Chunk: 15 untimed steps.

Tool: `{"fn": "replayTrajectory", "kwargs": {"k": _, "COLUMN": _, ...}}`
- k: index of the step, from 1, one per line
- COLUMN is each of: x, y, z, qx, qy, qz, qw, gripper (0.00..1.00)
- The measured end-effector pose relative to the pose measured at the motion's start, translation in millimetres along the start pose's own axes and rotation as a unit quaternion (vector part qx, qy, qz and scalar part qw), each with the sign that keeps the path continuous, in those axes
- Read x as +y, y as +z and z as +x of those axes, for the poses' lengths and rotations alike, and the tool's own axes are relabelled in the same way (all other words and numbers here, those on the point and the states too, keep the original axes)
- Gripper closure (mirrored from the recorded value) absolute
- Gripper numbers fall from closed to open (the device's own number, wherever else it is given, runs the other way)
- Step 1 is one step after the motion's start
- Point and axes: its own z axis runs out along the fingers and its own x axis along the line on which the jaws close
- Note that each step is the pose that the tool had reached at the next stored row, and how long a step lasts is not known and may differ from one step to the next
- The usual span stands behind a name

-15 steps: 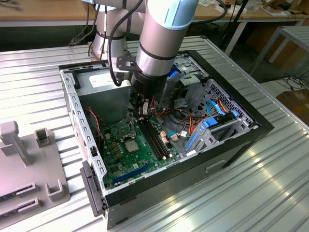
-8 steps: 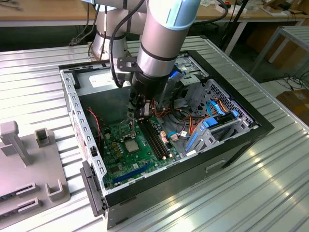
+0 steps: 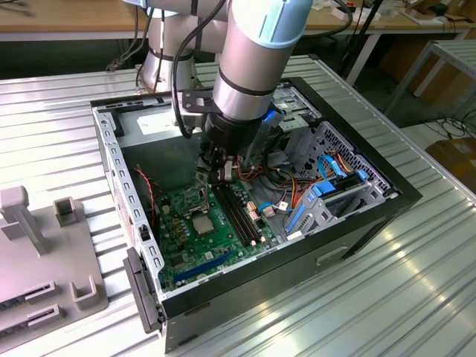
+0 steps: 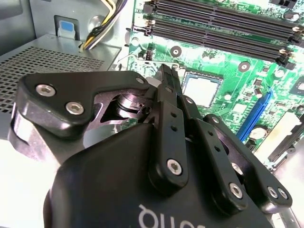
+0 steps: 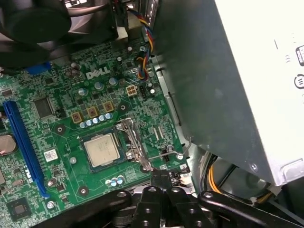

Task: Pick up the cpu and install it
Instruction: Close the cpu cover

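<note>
One cpu (image 5: 101,149) is seen seated on one green board (image 5: 57,118), the gripper (image 5: 162,179) pressed closed, holding nothing.

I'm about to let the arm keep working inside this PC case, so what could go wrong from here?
1. The cpu lies in its socket with the metal load frame swung open beside it; a knock might shift the chip.
2. The pincer, fingers together, sits low over the motherboard, close to that frame, and might strike it.
3. Loose cables hang near the arm and might snag.
</note>
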Motion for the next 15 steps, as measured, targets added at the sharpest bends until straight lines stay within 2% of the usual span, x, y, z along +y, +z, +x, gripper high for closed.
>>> {"fn": "replayTrajectory", "kwargs": {"k": 15, "x": -4.4, "y": -1.4, "z": 12.6, "qx": 0.0001, "qy": -0.016, "qz": -0.0012, "qw": 0.99986, "gripper": 0.89}}
